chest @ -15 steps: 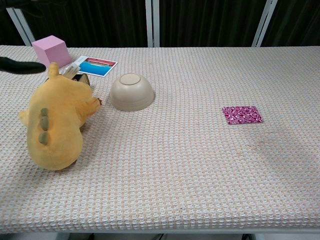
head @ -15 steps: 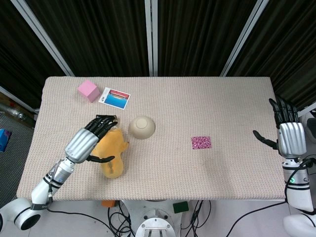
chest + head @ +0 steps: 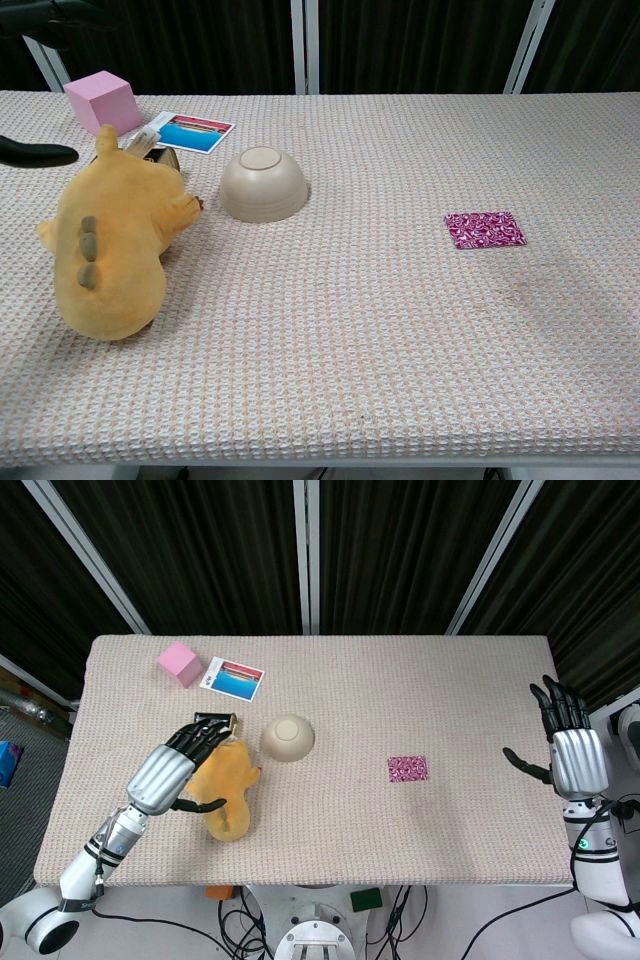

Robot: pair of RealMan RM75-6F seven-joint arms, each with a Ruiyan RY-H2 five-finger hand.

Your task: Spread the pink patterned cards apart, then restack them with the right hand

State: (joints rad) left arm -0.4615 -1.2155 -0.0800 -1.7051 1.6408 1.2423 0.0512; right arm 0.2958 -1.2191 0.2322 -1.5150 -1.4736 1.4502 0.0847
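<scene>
A: Status of the right hand (image 3: 575, 760)?

B: It has shifted slightly inward toward the table since half a second ago, fingers spread, holding nothing, well apart from the pink patterned cards (image 3: 407, 769). I judge spreading not yet begun.

A: Left hand (image 3: 178, 765)?

B: Drawn back a little; fingers open above the yellow plush toy (image 3: 225, 790).

A: Inventory?

B: One card stack, mid-table right; one upturned bowl (image 3: 288, 737); one pink block (image 3: 179, 664); one picture card (image 3: 232, 677); one plush.
</scene>
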